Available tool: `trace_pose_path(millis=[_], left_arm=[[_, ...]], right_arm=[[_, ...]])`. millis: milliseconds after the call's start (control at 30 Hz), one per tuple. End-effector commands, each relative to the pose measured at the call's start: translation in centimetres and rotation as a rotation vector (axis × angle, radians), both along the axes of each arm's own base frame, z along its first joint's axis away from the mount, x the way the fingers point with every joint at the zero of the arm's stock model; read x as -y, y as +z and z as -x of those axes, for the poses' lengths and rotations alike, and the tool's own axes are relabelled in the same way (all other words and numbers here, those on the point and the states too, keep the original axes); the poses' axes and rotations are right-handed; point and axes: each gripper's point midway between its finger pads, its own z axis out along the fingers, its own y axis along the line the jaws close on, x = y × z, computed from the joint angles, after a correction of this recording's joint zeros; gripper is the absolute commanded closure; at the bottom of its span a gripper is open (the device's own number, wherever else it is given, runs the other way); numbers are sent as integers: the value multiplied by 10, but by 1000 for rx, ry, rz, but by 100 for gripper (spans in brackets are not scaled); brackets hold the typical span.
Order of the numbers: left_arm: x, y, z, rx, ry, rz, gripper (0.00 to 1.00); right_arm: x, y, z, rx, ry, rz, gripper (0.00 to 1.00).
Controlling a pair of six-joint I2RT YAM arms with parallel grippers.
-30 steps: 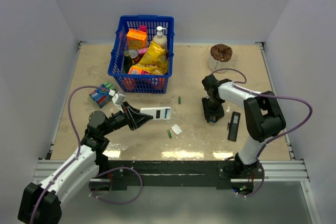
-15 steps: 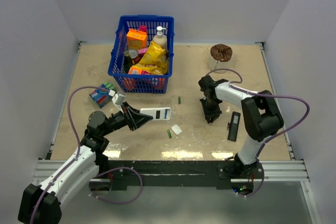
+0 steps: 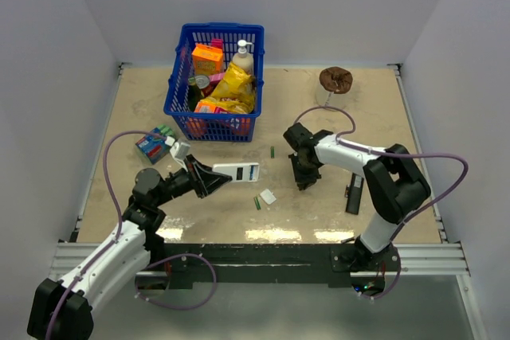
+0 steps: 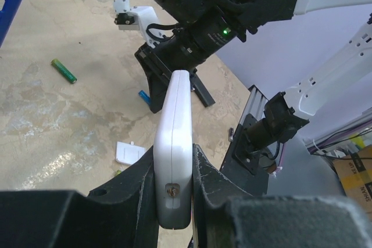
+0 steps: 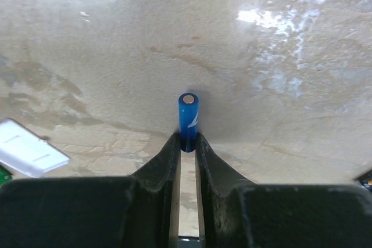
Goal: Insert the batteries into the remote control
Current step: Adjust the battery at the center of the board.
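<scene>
My left gripper [image 3: 213, 178] is shut on the near end of the white remote control [image 3: 237, 171], holding it on edge above the table [image 4: 176, 114]. My right gripper [image 3: 301, 181] points down at the table right of the remote. Its fingertips [image 5: 187, 139] are shut on the lower end of a blue battery [image 5: 188, 113], which sticks out past them with its silver end showing. One green battery [image 3: 272, 151] lies behind the remote and another [image 3: 257, 202] in front of it. The left wrist view shows the green battery [image 4: 63, 70] and the right gripper beyond the remote.
A small white cover piece [image 3: 268, 196] lies beside the nearer green battery. A slim black remote [image 3: 355, 191] lies to the right. A blue basket [image 3: 209, 127] full of groceries stands at the back, a battery pack [image 3: 151, 146] to its left, a brown object [image 3: 335, 79] at the back right.
The right arm has swung left towards the middle of the table, and its jaws have closed in on the blue battery. The left arm and the remote have not moved.
</scene>
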Motion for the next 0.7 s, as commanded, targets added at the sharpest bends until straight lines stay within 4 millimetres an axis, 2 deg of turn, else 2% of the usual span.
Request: trace_pose_path(millis=[0, 100, 133, 200, 233, 333, 467, 500, 533, 600, 667], left_arm=[[1, 22, -5, 74, 14, 36, 100], [0, 14, -5, 54, 27, 59, 100], [-1, 16, -6, 53, 34, 77, 100], [-3, 10, -8, 29, 57, 88, 100], [-4, 11, -10, 18, 77, 107, 100], [-7, 2, -16, -47, 122, 128, 100], [-9, -7, -21, -124, 158, 165, 100], [-10, -11, -20, -141, 162, 174, 100], [-11, -8, -19, -150, 166, 207, 100], [-14, -13, -19, -177, 188, 237, 100], [-16, -6, -19, -176, 197, 290, 100]], right_arm=[[-25, 7, -20, 145, -14, -89, 100], [-42, 33, -19, 199, 44, -147, 100], [-47, 48, -20, 223, 56, -172, 100], [-55, 63, -14, 226, 84, -202, 100], [-63, 81, -15, 257, 97, -244, 100], [-77, 118, -11, 308, 134, -322, 100], [-101, 158, 3, 344, 200, -478, 100], [-110, 167, 10, 328, 232, -535, 100], [-114, 173, 14, 330, 248, -564, 100], [-123, 187, 24, 307, 273, -636, 100], [-128, 193, 31, 279, 281, -676, 100]])
